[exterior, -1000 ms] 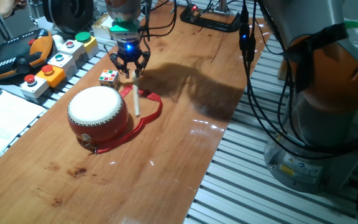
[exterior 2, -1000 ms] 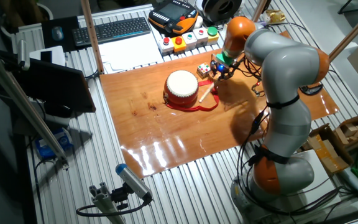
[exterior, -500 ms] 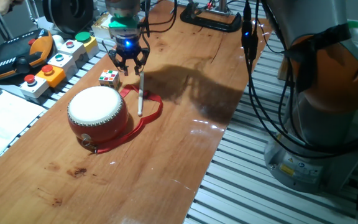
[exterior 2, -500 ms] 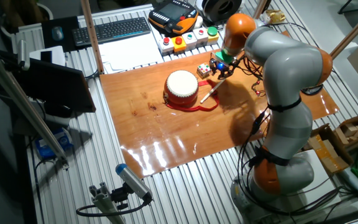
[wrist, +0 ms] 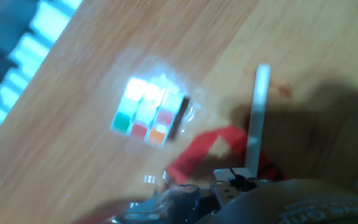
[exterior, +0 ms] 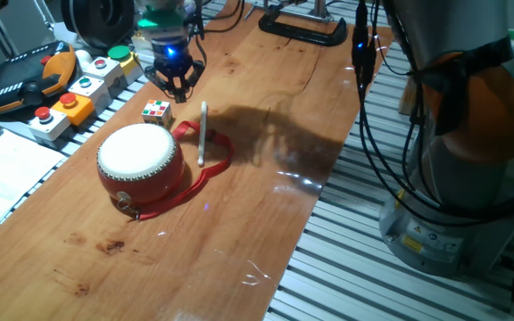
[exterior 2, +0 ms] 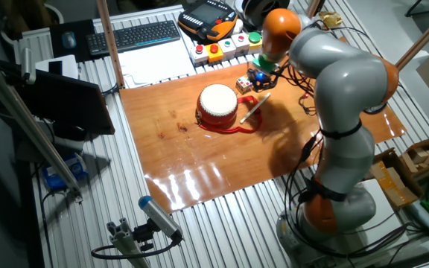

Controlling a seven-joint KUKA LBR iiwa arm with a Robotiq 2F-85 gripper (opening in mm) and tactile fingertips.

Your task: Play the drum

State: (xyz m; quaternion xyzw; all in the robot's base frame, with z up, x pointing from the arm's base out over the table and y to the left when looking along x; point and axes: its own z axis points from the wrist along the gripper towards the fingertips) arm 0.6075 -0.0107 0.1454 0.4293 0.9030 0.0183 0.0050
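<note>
While the gripper (exterior: 176,85) hangs above the wooden table (exterior: 266,205) at about 1 o'clock from the drum (exterior: 141,165), its dark fingers point down and are closed together with nothing between them. Blue light glows on the hand just above the fingers. A pale drumstick (exterior: 203,134) lies loose on the tabletop at 3 o'clock from the drum, resting across the red strap (exterior: 214,165) that loops out from the drum's red body. The cream skin of the drum faces up, clear of both stick and gripper. A small multicoloured cube (exterior: 157,111) sits at 12 o'clock from the drum, just beside it and almost under the gripper. In the hand view, blurred, the cube (wrist: 148,112) appears brightly lit at centre, with the drumstick (wrist: 255,118) running up the right side and a fold of strap (wrist: 210,149) below it. A box of coloured push buttons (exterior: 78,89) sits off the table's far-left edge, at 10 o'clock from the drum.
</note>
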